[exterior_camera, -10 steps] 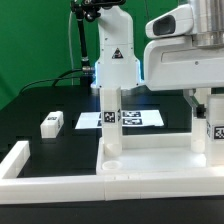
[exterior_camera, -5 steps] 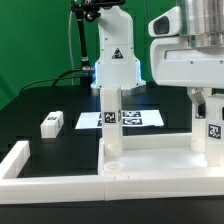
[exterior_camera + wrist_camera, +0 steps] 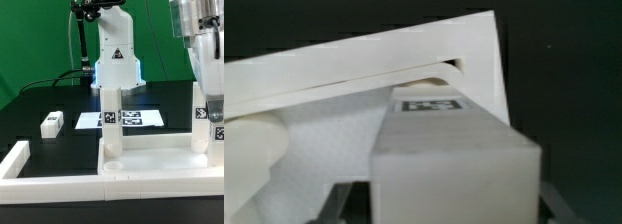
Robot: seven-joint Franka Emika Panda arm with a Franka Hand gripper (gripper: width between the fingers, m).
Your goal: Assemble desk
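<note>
The white desk top [image 3: 150, 152] lies upside down at the front, inside the fence bars. One tagged leg [image 3: 112, 118] stands upright in its corner socket at the exterior view's left. A second leg [image 3: 205, 122] stands at the right corner. My gripper [image 3: 204, 98] comes down from above and is shut on that leg's upper part. In the wrist view the leg [image 3: 446, 150] fills the space between my dark fingers [image 3: 352, 200], with its tag facing the camera and the desk top's rim [image 3: 367, 55] beyond. A loose leg [image 3: 52, 123] lies on the black table at the left.
The marker board [image 3: 135, 118] lies flat behind the desk top. White L-shaped fence bars [image 3: 40, 178] run along the front and front left. The robot's base [image 3: 115, 65] stands at the back. A black cable [image 3: 40, 85] trails at the back left.
My hand has turned about the upright right leg, from broadside to narrow in the exterior view. The leg's tag still shows at about the same place. The other parts have not moved.
</note>
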